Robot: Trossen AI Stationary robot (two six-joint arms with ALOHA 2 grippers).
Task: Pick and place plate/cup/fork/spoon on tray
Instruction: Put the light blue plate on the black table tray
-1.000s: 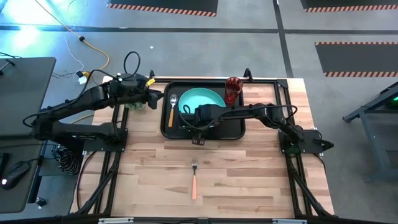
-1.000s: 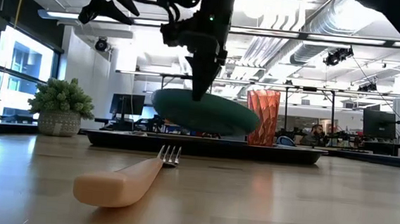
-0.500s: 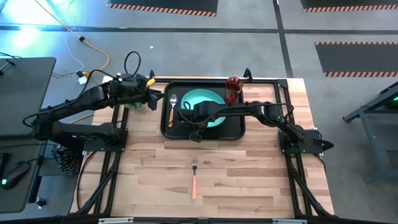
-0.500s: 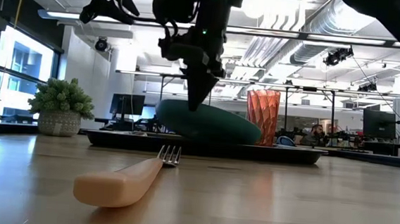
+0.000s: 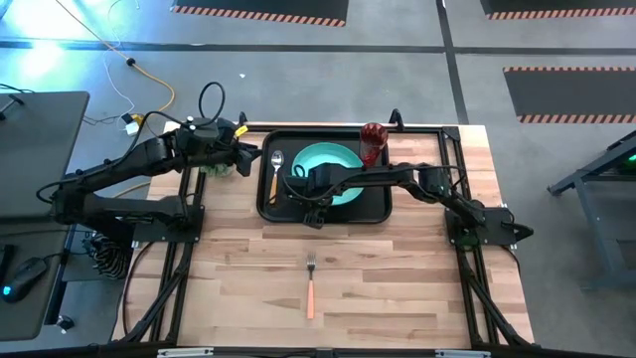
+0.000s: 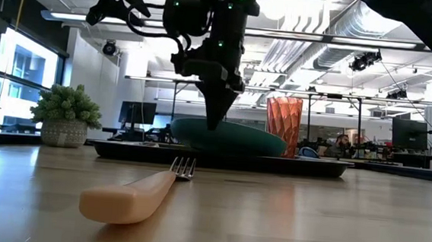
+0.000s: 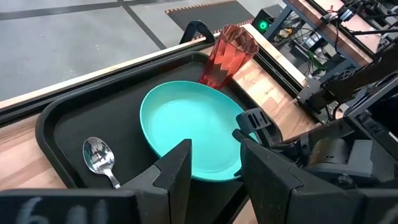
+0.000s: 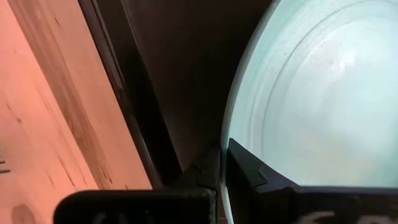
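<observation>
Tray: we see the large black rectangular tray (image 5: 376, 209) at the bench's far edge.
Plate: the round teal-green plate (image 5: 338, 159) lies in the tray's middle; our right gripper (image 5: 314, 202) pinches its near rim.
Cup: the translucent red tumbler (image 5: 373, 142) stands at the tray's far right corner.
Spoon: the silver-bowled spoon (image 5: 275, 172) lies along the tray's left side.
Fork: the orange-handled fork (image 5: 310, 286) waits on bare bench, our last item.
Left gripper (image 5: 250, 155): parted, empty, beside the tray's left edge.

Both arms are dark, built of slim jointed links. The left arm (image 5: 119, 174) carries a looped black cable and yellow markings near its wrist. The right arm (image 5: 397, 179) shows small green lights.
</observation>
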